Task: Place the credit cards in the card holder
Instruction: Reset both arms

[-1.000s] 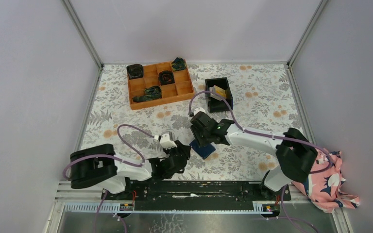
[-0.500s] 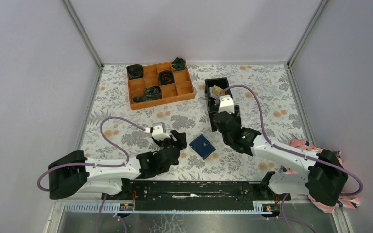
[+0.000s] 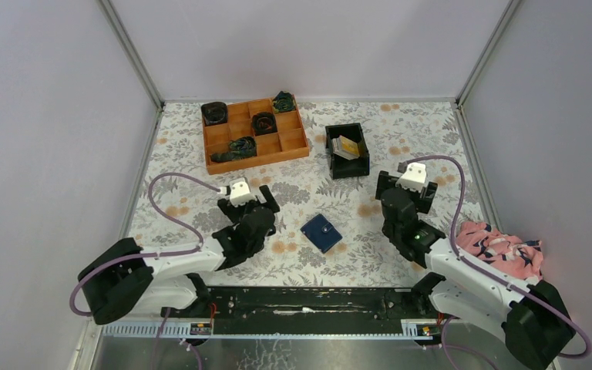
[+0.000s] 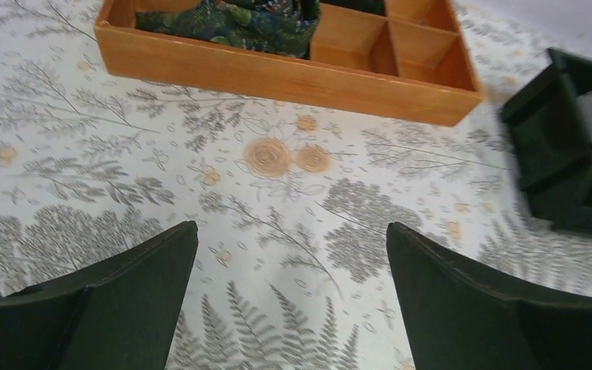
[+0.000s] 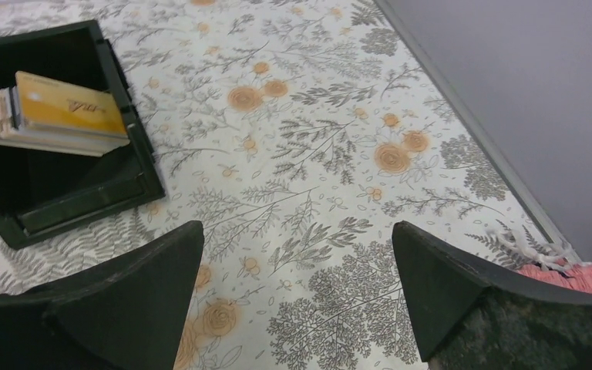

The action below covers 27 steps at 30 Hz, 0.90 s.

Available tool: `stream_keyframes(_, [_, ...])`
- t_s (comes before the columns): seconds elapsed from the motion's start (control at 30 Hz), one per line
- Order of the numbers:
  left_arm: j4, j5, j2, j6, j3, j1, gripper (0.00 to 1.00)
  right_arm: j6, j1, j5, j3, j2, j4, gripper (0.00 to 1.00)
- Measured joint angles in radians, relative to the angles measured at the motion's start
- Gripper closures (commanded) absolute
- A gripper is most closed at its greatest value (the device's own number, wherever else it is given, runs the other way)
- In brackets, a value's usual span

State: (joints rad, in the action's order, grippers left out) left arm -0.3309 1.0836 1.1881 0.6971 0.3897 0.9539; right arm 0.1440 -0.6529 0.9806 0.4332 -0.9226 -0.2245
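Both the left hand (image 3: 248, 205) and the right hand (image 3: 407, 189) gape wide, empty. Thin yellow-and-grey plastic credit cards (image 5: 65, 112) sit stacked in the square black bin (image 3: 348, 168), just far-left of the nearer right hand. The closed navy folding card holder (image 3: 321, 233) lies on the floral surface (image 3: 432, 131) between the hands.

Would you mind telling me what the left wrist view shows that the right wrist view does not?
Only the left wrist view shows the orange compartment tray, with dark patterned fabric in it. Only the right wrist view plainly shows the credit cards, stacked with a yellow-orange one on top inside the black bin, plus pink cloth near the wall. Both share the black bin, the floral table cover, and an open, empty gripper: the left gripper and the right gripper. Neither shows the card holder.
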Motion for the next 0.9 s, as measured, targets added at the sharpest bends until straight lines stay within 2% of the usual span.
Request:
stream_keyframes(0.13, [-0.019,-0.079,0.066,-0.087,0.025,-0.09,0.0,0.05,0.001,0.063,0.0,-0.021,0.009,0.01])
stream_keyframes(0.23, [-0.055,-0.119,0.082,-0.14,0.027,-0.132,0.0,0.138,0.002,0.122,0.03,-0.092,0.086,0.01])
stream_keyframes(0.43, [-0.164,-0.152,0.077,-0.222,0.014,-0.149,0.0,0.322,0.002,0.21,0.129,-0.213,0.278,0.01])
stream_keyframes(0.7, [-0.256,-0.161,0.076,-0.283,-0.025,-0.161,0.0,0.4,0.002,0.235,0.136,-0.216,0.333,0.01])
stream_keyframes(0.9, [-0.286,-0.161,0.077,-0.29,-0.05,-0.18,0.0,0.505,0.002,0.268,0.16,-0.214,0.447,0.01])
